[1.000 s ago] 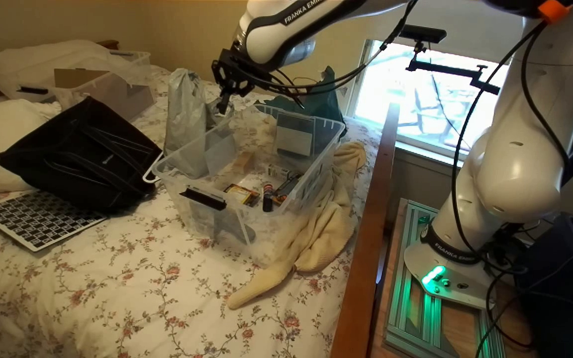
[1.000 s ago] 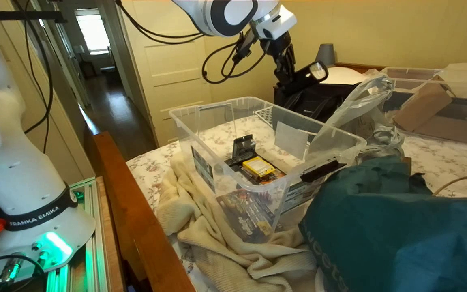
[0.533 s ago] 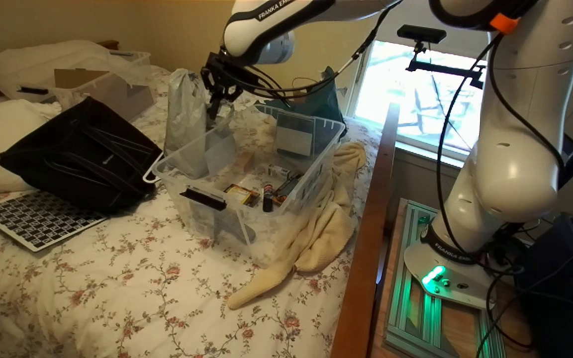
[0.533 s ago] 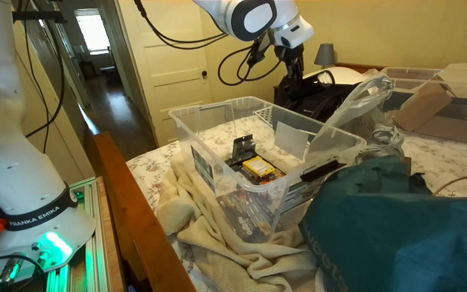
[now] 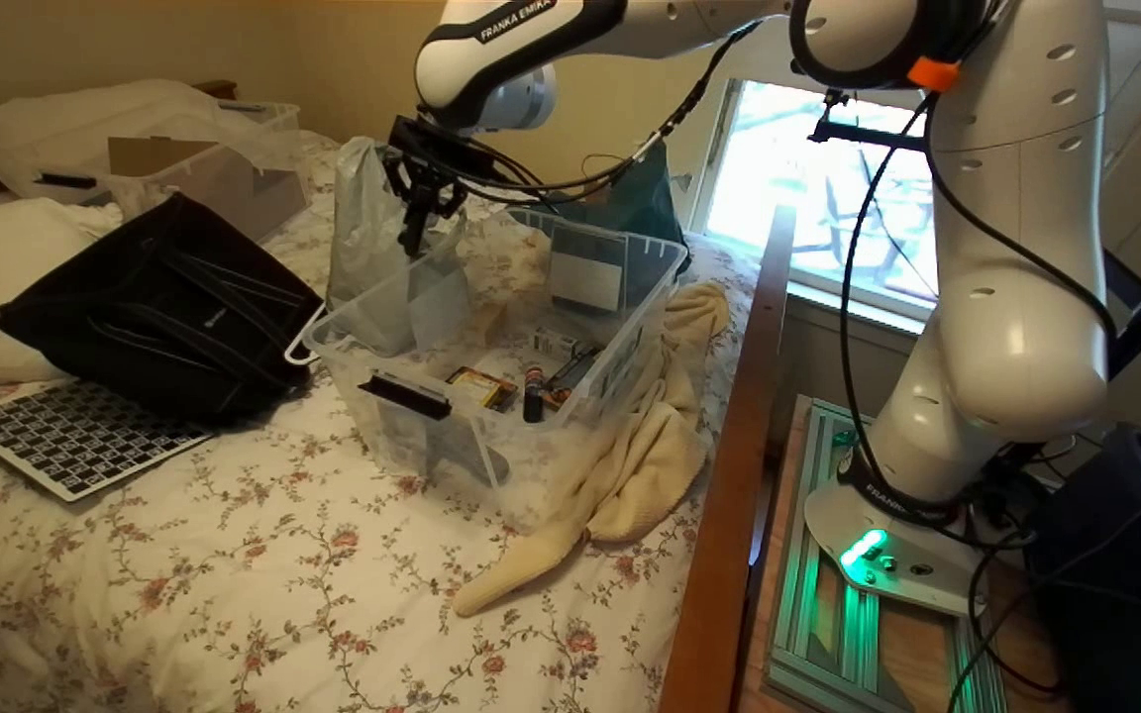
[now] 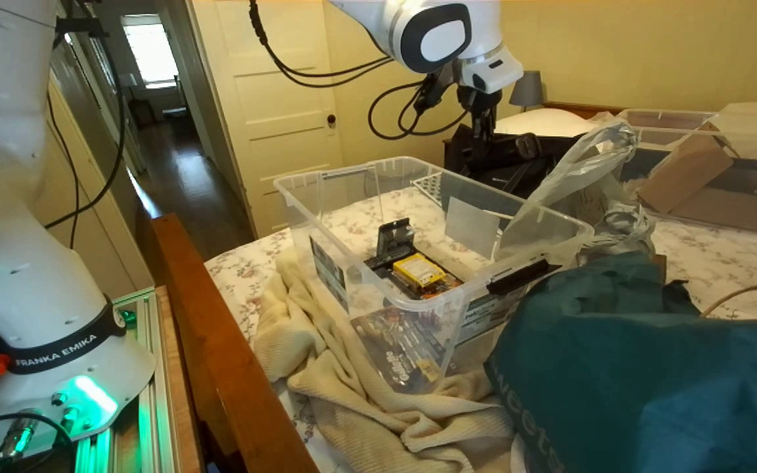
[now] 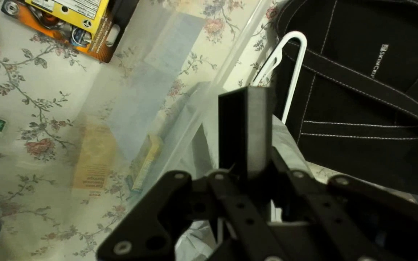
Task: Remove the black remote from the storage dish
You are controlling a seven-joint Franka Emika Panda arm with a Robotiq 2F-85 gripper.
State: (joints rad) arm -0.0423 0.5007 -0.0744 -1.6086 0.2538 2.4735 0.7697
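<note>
The storage dish is a large clear bin on the bed, in both exterior views (image 5: 452, 436) (image 6: 411, 304); its rim crosses the wrist view (image 7: 227, 65). My gripper (image 5: 422, 213) is shut on a black elongated object, apparently the black remote (image 7: 243, 127). Its far end also shows against the black bag in an exterior view (image 6: 524, 147). In the wrist view the gripper (image 7: 249, 170) and remote appear just outside the rim, above the grey plastic bag. Inside the bin lie a yellow package (image 6: 418, 269), a small white box (image 5: 554, 343) and a dark cylinder (image 5: 533, 394).
A black bag (image 5: 174, 307) and white hanger (image 7: 296, 72) lie beside the bin. A grey plastic bag (image 5: 367, 228) stands against its wall. A green bag (image 6: 641, 368), cream blanket (image 6: 365, 394), checkered board (image 5: 75, 436) and wooden bed rail (image 5: 739, 446) are around.
My gripper has moved away from the robot base and down, still holding the black remote, across toward the bin's far wall and the black bag. The bin and its contents have not moved.
</note>
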